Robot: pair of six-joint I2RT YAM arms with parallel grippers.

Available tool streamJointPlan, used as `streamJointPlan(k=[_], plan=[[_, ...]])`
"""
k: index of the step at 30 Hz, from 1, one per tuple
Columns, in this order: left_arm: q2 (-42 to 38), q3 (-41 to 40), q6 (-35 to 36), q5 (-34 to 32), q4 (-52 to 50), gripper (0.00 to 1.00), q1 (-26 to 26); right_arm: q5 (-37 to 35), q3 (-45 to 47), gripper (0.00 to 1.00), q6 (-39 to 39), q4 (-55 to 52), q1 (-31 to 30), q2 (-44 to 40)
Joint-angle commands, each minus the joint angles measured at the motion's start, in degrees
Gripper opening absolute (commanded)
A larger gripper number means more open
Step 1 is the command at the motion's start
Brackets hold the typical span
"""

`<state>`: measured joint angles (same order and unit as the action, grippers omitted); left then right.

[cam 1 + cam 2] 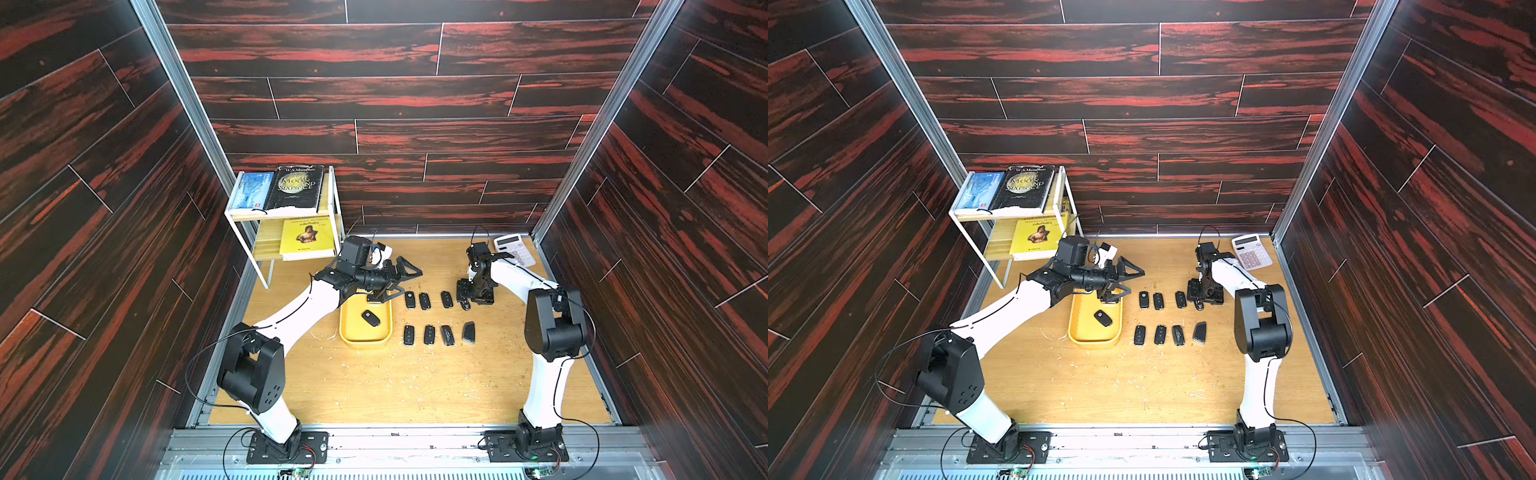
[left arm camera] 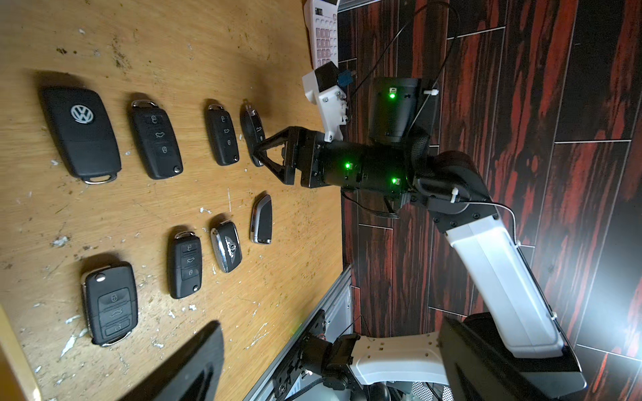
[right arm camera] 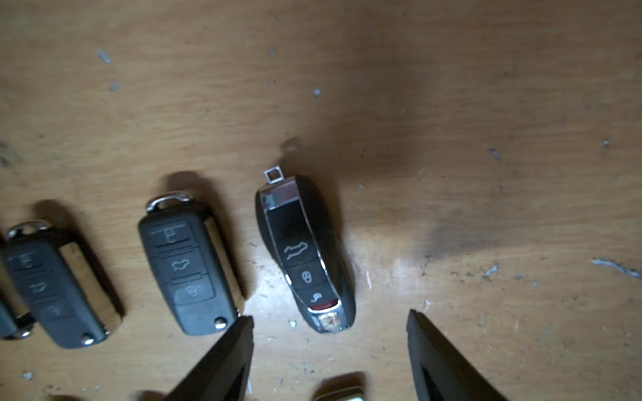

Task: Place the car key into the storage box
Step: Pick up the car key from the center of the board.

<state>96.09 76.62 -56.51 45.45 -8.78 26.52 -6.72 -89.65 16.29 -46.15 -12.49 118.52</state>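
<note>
Jaws on your right arm [image 1: 511,274] stand apart over the car key [image 3: 305,257], the chrome-trimmed fob at the right end of the far row on the counter [image 1: 374,386], a tip to each side of its badge end, neither touching it. Jaws on your left arm [image 1: 307,299] are spread wide above the far end of the yellow storage box [image 1: 365,344], which holds one black fob [image 1: 370,318] and sits just left of the two rows.
</note>
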Motion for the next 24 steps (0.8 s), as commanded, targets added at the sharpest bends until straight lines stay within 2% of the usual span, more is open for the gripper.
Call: streamJointPlan(k=[1, 8, 12, 15, 19, 24], plan=[[0.1, 1.3, 1.3, 0.4, -0.7, 1.0, -0.2, -0.3, -1.5, 0.74, -0.8, -2.0, 0.0, 1.7], [0.2, 1.1, 1.2, 1.0, 0.8, 1.0, -0.2, -0.9, -3.7, 0.7, -1.3, -2.4, 0.0, 4.9], [0.1, 1.5, 3.4, -0.7, -2.1, 1.0, -0.3, -1.4, -5.5, 0.68, -1.6, -3.4, -0.1, 6.2], [1.0, 1.7, 4.1, -0.9, -3.4, 1.0, -0.3, -1.5, -6.5, 0.64, -1.9, -4.2, -0.2, 6.5], [1.7, 2.1, 5.2, -1.4, -5.1, 1.0, -0.3, -2.4, -7.2, 0.54, -2.4, -5.0, -0.6, 6.7], [1.6, 2.1, 5.0, -1.2, -4.7, 1.0, -0.3, -1.6, -7.7, 0.5, -2.6, -5.9, -0.9, 7.9]])
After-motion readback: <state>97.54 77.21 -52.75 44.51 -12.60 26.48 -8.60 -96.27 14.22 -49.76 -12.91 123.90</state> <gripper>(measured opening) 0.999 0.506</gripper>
